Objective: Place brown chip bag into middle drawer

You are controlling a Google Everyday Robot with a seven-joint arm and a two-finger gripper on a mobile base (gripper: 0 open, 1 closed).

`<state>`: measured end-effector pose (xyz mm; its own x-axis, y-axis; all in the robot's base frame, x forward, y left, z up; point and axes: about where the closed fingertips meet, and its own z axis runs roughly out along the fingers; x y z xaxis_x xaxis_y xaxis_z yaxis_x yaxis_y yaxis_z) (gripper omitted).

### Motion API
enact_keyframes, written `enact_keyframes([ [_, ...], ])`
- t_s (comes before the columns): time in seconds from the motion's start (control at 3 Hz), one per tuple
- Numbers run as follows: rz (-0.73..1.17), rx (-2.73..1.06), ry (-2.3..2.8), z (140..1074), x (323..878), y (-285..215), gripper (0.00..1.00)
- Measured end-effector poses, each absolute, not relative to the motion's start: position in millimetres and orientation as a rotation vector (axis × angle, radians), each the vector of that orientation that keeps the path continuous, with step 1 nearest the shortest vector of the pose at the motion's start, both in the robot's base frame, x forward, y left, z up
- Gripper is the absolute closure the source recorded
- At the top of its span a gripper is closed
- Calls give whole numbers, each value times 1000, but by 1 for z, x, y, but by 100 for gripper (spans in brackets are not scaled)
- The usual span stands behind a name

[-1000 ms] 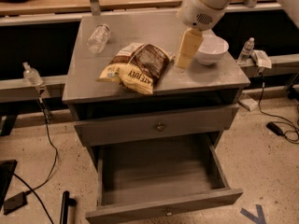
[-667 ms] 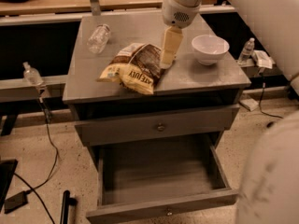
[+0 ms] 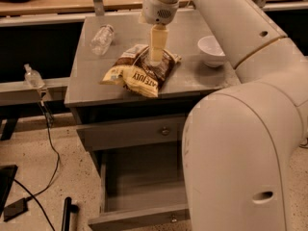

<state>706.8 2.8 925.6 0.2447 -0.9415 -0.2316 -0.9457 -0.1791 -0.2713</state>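
claw (image 3: 157,57), grip state impossible to tell, has swung from the round white bowl (image 3: 211,50) down to the crinkly dark brown chip bag (image 3: 137,76), so grasping looks next.

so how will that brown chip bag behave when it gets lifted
Probably floppy: the brown chip bag looks crinkled and lies slumped on the cabinet top. Likely light for its size, being puffy. With the gripper right over its middle, the ends may sag.
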Motion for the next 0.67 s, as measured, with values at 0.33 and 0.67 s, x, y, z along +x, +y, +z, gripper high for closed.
enact_keyframes([
  [0.33,10,-2154,1725,924,713,8,0],
  [0.67,100,-2284,1564,907,715,33,0],
])
